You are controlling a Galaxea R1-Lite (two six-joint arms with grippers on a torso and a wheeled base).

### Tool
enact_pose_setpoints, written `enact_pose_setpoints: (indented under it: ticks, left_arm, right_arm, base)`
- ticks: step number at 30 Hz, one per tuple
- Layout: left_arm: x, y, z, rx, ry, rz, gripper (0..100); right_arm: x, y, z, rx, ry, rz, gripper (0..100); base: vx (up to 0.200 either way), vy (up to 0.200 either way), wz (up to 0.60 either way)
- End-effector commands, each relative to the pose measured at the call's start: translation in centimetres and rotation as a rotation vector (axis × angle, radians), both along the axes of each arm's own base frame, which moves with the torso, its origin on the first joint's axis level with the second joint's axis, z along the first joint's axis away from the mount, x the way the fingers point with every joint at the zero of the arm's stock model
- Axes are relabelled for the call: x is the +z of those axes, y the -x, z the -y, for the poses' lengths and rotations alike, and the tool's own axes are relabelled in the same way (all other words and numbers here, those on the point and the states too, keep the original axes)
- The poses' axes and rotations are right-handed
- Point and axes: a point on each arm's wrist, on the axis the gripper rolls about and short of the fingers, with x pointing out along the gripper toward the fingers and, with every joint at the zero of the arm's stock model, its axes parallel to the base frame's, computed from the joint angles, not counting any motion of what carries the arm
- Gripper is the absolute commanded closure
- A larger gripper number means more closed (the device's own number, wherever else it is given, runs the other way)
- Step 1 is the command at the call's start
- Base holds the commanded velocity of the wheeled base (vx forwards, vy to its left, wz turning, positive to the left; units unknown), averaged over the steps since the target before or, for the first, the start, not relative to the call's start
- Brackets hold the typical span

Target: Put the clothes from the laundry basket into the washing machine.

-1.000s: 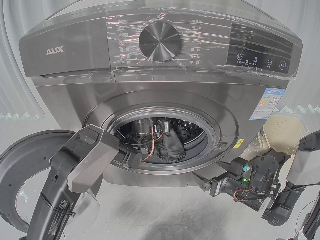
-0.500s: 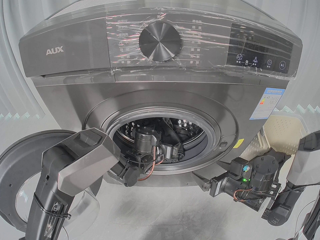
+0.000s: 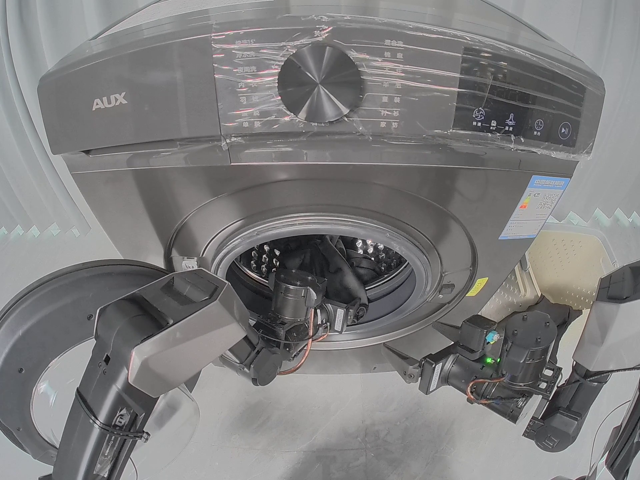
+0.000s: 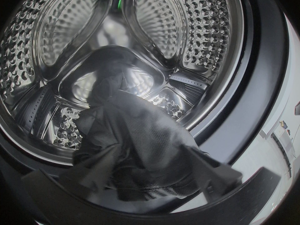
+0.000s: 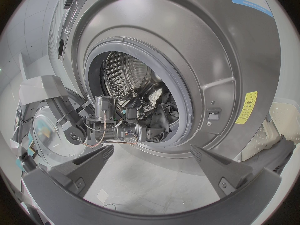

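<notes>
1. The washing machine stands front-on with its round door swung fully open to the robot's left. The drum is exposed.
2. A dark garment lies in the lower front of the drum. It is heaped against the bottom of the opening, and part of it drapes toward the door seal.
3. The left gripper sits at the lower edge of the drum mouth, pointing inward and just in front of the garment.
4. In the left wrist view its fingers are spread wide, one on each side of the heaped cloth. The fabric lies between and beyond them. They show no pinch on it.
5. The right gripper is held low, in front of and below the machine's right front corner and well apart from the drum. Its jaws are spread, with nothing between them.
6. The cream laundry basket stands beside the machine on the robot's right, partly behind the right arm.
7. A dark mass sits at the basket's near edge. It looks like cloth, but this cannot be confirmed.
8. The control dial and panel on top of the machine are covered in clear film.
</notes>
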Motion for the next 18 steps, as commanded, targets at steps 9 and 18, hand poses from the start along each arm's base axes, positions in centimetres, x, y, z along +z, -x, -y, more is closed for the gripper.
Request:
enact_pose_setpoints:
  ticks: [9,18]
  left_arm:
    - [3.0,-3.0,0.5,0.061,0.104,0.144,100]
    - [5.0,-6.2,0.2,0.129,0.185,0.281,100]
  right_arm:
    - [0.0,0.0,0.0,0.001,0.001,-0.002,0]
    - [0.0,0.0,0.0,0.000,0.001,-0.002,0]
  base:
    - [0.000,0.000,0.00]
    - [0.000,0.000,0.00]
